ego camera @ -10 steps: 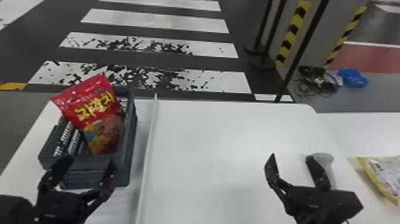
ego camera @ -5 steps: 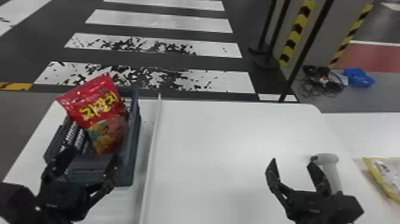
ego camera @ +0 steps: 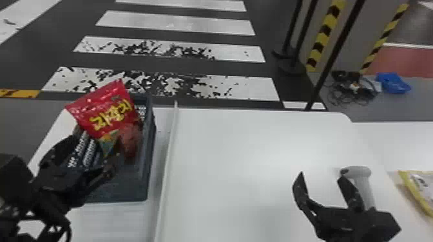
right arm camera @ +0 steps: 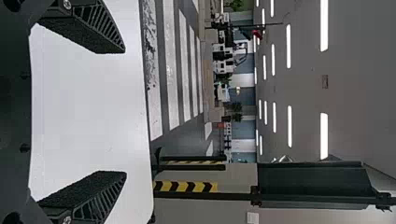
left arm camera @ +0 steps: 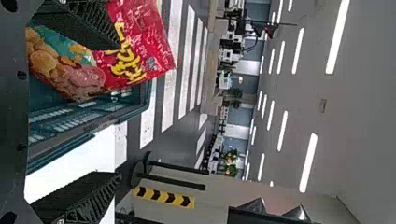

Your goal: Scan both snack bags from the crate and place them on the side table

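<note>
Shiny bags, matt crate, slick bench

So the red snack bag is glossy, crinkly plastic film, sitting in a matt grey plastic crate toward the far left corner of the bench. Bench top's smooth, with a soft sheen. Near its right edge there's a smooth grey plastic scanner. Both the left gripper and right gripper are matt black, with rough, grainy pads and ribbed sides.

left arm enters at the head view's lower left | left gripper points forward, fingers parted | right gripper sits at lower right, fingers spread, pointing forward
</note>
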Robot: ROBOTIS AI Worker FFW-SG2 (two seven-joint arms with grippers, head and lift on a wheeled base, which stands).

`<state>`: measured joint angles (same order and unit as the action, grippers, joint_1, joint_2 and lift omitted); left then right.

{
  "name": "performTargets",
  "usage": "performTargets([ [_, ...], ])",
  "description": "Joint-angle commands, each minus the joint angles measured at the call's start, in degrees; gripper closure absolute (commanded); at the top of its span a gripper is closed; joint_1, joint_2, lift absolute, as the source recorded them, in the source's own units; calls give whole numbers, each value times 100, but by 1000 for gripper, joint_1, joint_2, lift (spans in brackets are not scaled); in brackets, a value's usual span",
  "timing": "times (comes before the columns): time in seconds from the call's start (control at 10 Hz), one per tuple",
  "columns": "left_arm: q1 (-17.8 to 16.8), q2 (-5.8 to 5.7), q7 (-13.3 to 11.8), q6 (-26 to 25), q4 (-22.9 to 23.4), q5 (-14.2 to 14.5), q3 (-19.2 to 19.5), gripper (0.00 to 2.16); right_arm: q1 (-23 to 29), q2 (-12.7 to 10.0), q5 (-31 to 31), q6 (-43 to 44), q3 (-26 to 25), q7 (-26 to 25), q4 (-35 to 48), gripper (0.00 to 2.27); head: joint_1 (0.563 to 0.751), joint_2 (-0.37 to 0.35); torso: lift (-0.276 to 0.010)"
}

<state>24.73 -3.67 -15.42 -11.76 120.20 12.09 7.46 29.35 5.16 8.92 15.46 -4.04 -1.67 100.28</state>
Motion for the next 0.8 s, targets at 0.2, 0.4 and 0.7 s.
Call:
performTargets([
  [0.2, -689, -169, 74, -561, -243, 399, 353, 33, 35, 82, 22, -136, 17, 0, -9, 66, 695, -59, -95],
  [0.4, -1146, -398, 74, -859, -603, 636, 476, 39, 62, 108, 22, -189, 52, 0, 0, 66, 695, -34, -95],
  [0.7, -1840, -653, 65, -1176, -1289, 953, 705, 49, 149, 143, 22, -277, 52, 0, 44, 70, 695, 11, -95],
])
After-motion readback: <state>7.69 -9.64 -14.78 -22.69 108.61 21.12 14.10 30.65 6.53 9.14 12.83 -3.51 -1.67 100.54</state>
